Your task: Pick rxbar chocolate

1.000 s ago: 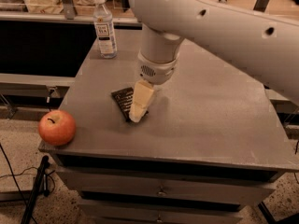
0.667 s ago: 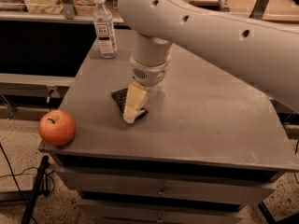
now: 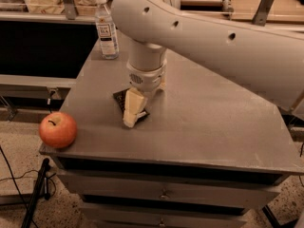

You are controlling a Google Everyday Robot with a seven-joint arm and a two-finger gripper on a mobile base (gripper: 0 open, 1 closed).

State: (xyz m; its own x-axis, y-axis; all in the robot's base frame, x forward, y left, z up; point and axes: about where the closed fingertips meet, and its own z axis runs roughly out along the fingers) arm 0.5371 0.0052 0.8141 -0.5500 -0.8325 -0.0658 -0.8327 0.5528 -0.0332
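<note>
Lying flat toward the front left of the table (image 3: 213,127), nearer its front edge than its back, the chocolate bar (image 3: 120,99) is partly hidden under the gripper (image 3: 129,121), which sits right on top of it. That gripper is apart, just starting to close. The bar is probably light, thin, slick-wrapped and slightly bendable, so it is best pinched across its narrow width at mid-length.
</note>
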